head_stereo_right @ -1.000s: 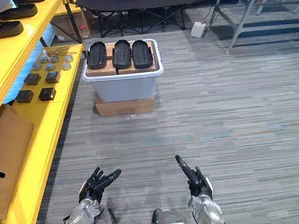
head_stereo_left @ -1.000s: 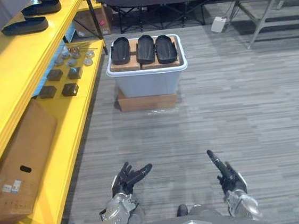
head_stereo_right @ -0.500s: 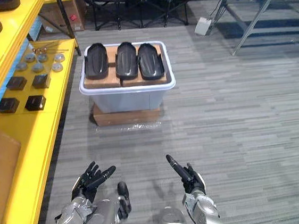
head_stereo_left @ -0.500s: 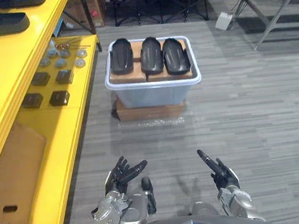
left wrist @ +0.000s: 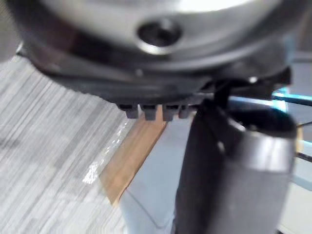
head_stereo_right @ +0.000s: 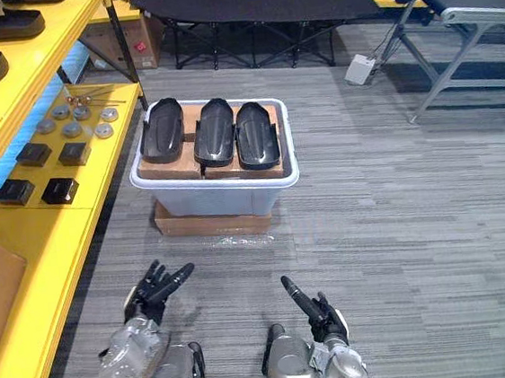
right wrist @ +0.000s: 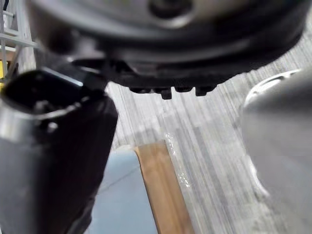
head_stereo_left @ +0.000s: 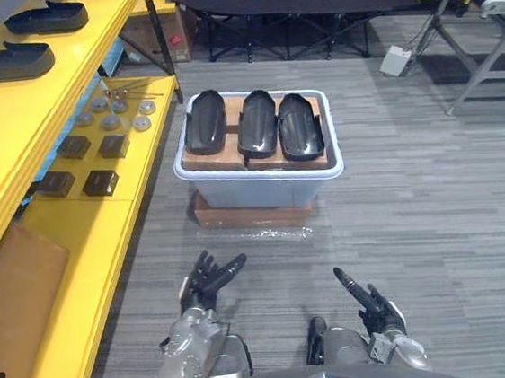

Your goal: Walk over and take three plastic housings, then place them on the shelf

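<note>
Grey floor (head_stereo_left: 418,217), bin (head_stereo_left: 261,181) of housings (head_stereo_left: 256,123) nearer now.

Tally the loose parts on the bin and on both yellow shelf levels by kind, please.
Black housings on the bin: 3
Black housings on the top shelf: 3, the farthest cut off by the frame edge
Small black square blocks on the lower shelf: 4
Round grey discs on the lower shelf: 6
Total: 16
</note>
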Tool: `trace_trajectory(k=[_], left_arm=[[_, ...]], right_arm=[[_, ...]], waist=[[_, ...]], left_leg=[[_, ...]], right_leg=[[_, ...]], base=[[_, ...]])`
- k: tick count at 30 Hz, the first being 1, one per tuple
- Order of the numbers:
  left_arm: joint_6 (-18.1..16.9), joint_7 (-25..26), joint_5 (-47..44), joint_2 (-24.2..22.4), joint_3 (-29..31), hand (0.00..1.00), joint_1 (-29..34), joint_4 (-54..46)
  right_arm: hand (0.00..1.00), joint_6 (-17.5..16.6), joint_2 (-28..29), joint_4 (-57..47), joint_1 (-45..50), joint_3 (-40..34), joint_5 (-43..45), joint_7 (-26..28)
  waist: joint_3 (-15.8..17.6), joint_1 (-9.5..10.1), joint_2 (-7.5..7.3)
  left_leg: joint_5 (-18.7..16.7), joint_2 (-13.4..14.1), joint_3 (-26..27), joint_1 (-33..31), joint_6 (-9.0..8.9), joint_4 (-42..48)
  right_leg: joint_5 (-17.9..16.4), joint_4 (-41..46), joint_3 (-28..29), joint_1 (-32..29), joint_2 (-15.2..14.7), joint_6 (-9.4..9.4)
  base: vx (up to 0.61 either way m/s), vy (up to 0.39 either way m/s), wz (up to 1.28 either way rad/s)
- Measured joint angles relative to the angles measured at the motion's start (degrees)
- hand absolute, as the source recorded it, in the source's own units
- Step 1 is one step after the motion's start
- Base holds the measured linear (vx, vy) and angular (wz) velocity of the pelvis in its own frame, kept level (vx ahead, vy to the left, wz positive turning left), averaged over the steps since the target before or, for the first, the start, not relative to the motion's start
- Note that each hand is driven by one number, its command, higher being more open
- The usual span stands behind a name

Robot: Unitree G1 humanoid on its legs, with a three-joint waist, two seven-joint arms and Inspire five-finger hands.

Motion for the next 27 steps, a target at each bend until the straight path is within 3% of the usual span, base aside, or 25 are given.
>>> trace_trajectory(k=[3, 4, 8, 10, 11, 12, 13, 14, 15, 18, 19, 21, 24, 25, 26, 27], left_arm=[[0.22, 0.0, -5.5, -1.94, -0.19, 1.0, 1.82, -0.45], [0.78, 0.34, -6.49, -2.17, -0.14, 1.0, 3.16, -1.62], [0.31, 0.42, -6.54, -1.71, 2.34, 1.0, 5.28, -3.91], [0.06, -0.13, -6.53, -0.7, 2.35, 1.0, 5.74, -2.26], [0.17, -0.23, -6.5, -0.42, 2.04, 1.0, 5.17, -1.24], [0.19, -0.48, -6.44, -0.46, 1.75, 1.0, 5.0, -1.12], [0.07, -1.31, -6.08, -0.5, 1.1, 1.0, 5.6, -1.26], [-0.14, -1.69, -6.0, -0.51, 0.98, 1.0, 6.08, -1.37], [-0.34, -1.82, -5.93, 0.36, 1.06, 1.0, 5.8, -1.28], [-1.14, -1.7, -5.11, 3.13, 1.53, 1.0, 4.9, -1.17], [-1.25, -1.66, -3.66, 3.7, 1.34, 1.0, 4.83, -1.17], [-1.45, -1.25, -1.75, 3.9, 1.24, 1.0, 5.49, -1.32], [-1.56, -1.18, 0.98, 5.56, -1.16, 1.0, 6.4, -2.01], [-1.58, -1.18, 1.36, 6.13, -1.5, 1.0, 6.38, -2.07], [-1.67, -1.24, 2.23, 6.62, -1.49, 1.0, 6.16, -2.45], [-1.73, -1.53, 2.22, 7.29, -1.45, 1.0, 5.8, -3.13]], right_arm=[[1.0, 0.14, 0.37, -1.99, 0.81, -0.68, 0.01, -0.02], [1.0, 0.18, 0.54, -2.36, 0.95, -1.67, 0.33, 0.03], [1.0, 0.0, 0.35, -7.77, 1.86, -2.02, 0.65, 1.0], [1.0, -0.39, -0.03, -8.42, 0.93, -2.25, 0.65, 1.1], [1.0, -0.53, -0.33, -8.47, -0.09, -3.26, 0.62, 1.04], [1.0, -0.82, -0.53, -8.82, -0.23, -4.2, 0.55, 0.9], [1.0, -1.42, -1.0, -9.69, 0.73, -4.81, -0.21, -0.25], [1.0, -1.68, -1.53, -10.11, 1.27, -4.77, -0.24, -0.56], [1.0, -2.35, -0.93, -9.88, 1.45, -3.8, -0.49, -1.88], [1.0, -4.82, 0.1, -12.64, 0.52, -0.37, -3.81, -5.16], [1.0, -6.17, 0.11, -15.48, 0.64, 0.32, -4.99, -6.52], [1.0, -7.35, 0.09, -19.91, 1.09, 0.34, -5.71, -8.53], [1.0, -9.77, -0.2, -25.87, 2.64, -0.11, -7.77, -11.84], [1.0, -10.28, -0.09, -26.67, 3.2, -0.27, -7.78, -11.88], [1.0, -10.72, -0.09, -28.38, 4.2, -0.69, -7.78, -11.82], [1.0, -11.28, -0.16, -29.34, 4.6, -1.74, -7.88, -11.77]], waist=[[-0.15, 0.53, -0.12], [-0.24, 0.55, -0.18], [-0.88, 0.94, 0.05], [-1.6, 0.66, 0.37], [-1.5, 0.3, 0.15], [-1.36, 0.13, -0.06], [-1.61, -0.01, 0.51], [-1.97, 0.05, 1.13], [-2.17, 0.01, -0.11], [-2.2, 0.48, -2.64], [-2.21, 0.27, -2.75], [-2.25, -0.64, -2.27], [-2.09, -2.58, -2.1], [-2.17, -2.69, -2.19], [-2.37, -2.92, -2.66], [-2.68, -2.93, -3.22]], left_leg=[[0.15, 1.48, -1.17, -0.83, -0.54, 6.25], [1.6, 2.42, -2.39, -4.0, 0.68, 14.61], [9.62, 4.48, -1.17, -10.02, 0.93, 29.47], [5.05, 4.15, 1.86, -9.57, 0.81, 23.16], [4.22, 2.09, 4.21, -8.53, 0.46, 12.06], [6.1, -0.23, 5.18, -7.35, 0.71, 1.69], [14.98, -2.64, 4.45, -5.75, 0.62, -11.37], [20.35, -2.68, 3.85, -5.54, 1.16, -13.7], [20.67, -4.4, 3.95, -4.58, 3.18, -14.22], [20.75, -6.86, 4.81, -3.8, 3.64, -17.85], [20.4, -7.83, 4.89, -2.88, 3.68, -19.97], [19.93, -8.79, 4.41, -0.46, 3.68, -24.01], [19.88, -7.88, 2.6, 3.28, 3.74, -26.59], [19.78, -7.65, 2.45, 3.6, 3.94, -26.58], [19.72, -7.29, 2.17, 3.99, 4.08, -26.58], [19.64, -6.83, 2.11, 4.04, 4.16, -26.55]], right_leg=[[-1.91, -0.21, -0.95, 2.42, 1.54, -2.17], [-2.73, -0.21, -1.68, 4.24, 1.64, -2.35], [-3.18, -3.97, -1.95, 9.98, 1.7, -2.75], [-2.95, -4.97, -1.98, 11.06, 0.66, -2.79], [-2.95, -4.96, -2.24, 11.33, -1.17, -2.78], [-2.99, -4.93, -2.89, 11.8, -2.54, -2.7], [-3.49, -4.85, -4.0, 13.31, -3.25, -1.41], [-4.29, -4.86, -4.14, 13.84, -2.94, -0.11], [-6.67, -5.25, -3.86, 15.34, -4.05, 2.89], [-6.17, -6.46, -2.95, 14.47, -6.08, 3.6], [-6.07, -5.28, -2.96, 13.81, -7.03, 3.73], [-5.98, 1.75, -2.48, 11.15, -8.26, 3.33], [-3.16, 19.04, 2.28, 3.4, -9.04, -2.15], [-3.77, 19.91, 3.04, 2.62, -8.95, -2.19], [-6.69, 16.07, 2.92, 2.34, -8.3, -1.61], [-7.22, 11.53, 3.08, 1.26, -7.42, -1.24]], base=[[0.24, -0.132, 0.14], [0.27, -0.127, 0.22], [0.3, -0.077, -0.02], [0.28, 0.004, 0.0], [0.24, 0.077, 0.26], [0.28, 0.137, 0.55], [0.29, 0.194, 0.51], [0.25, 0.191, 0.43], [0.23, 0.146, 0.16], [0.15, 0.087, -0.06], [0.09, 0.081, -0.06], [0.09, 0.105, 0.0], [0.09, 0.089, 0.03], [0.11, 0.007, 0.06], [0.09, -0.021, 0.04], [0.09, -0.032, 0.05]])
